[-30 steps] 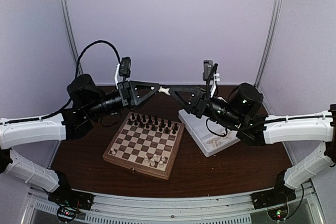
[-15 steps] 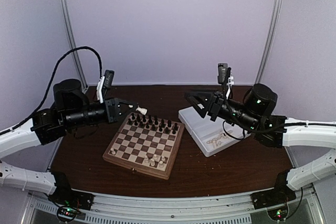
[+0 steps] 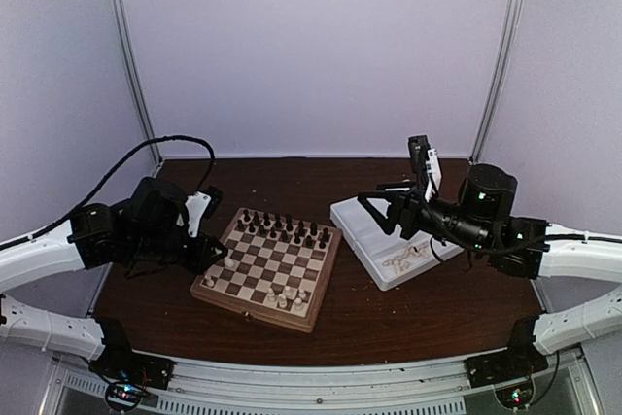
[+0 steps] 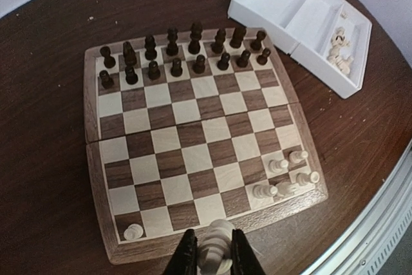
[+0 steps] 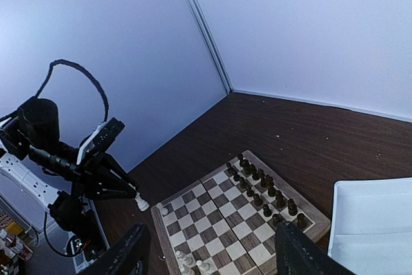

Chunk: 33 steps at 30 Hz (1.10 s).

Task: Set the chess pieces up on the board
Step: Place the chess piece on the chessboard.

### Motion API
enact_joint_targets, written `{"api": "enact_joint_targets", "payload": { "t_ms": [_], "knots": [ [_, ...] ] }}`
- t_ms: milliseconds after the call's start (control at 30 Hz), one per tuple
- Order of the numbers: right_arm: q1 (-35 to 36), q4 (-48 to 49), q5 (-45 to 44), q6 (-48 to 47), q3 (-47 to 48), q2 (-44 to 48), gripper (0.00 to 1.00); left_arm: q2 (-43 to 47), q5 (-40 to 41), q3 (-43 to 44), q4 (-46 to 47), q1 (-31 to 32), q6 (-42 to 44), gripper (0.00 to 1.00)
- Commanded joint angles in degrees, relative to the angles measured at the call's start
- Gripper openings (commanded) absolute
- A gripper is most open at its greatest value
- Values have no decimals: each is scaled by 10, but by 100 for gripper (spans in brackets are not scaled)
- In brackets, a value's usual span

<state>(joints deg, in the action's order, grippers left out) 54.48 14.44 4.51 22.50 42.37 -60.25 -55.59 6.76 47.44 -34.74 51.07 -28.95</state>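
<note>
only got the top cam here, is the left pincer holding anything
Observer: yes, the left wrist view shows the left pincer shut on a cream piece, at the edge of the board.
Operator: how many cream ones stand on the board
Observer: six: a lone piece in one corner on the arms' side, a cluster of five by the other.
Operator: right pincer carrying anything
Observer: no, the right wrist view shows the right pincer open, nothing between its fingers.
</note>
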Motion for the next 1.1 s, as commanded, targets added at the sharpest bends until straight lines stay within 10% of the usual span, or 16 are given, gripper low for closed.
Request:
{"api": "enact_joint_targets", "payload": {
  "t_ms": [0, 1067],
  "knots": [
    [-3, -27, -35, -7, -11, 24, 69, -31, 3, -16, 7, 2, 23, 0],
    [-5, -36, -42, -9, -17, 32, 70, -150, -1, -68, 147, 61, 49, 0]
  ]
}}
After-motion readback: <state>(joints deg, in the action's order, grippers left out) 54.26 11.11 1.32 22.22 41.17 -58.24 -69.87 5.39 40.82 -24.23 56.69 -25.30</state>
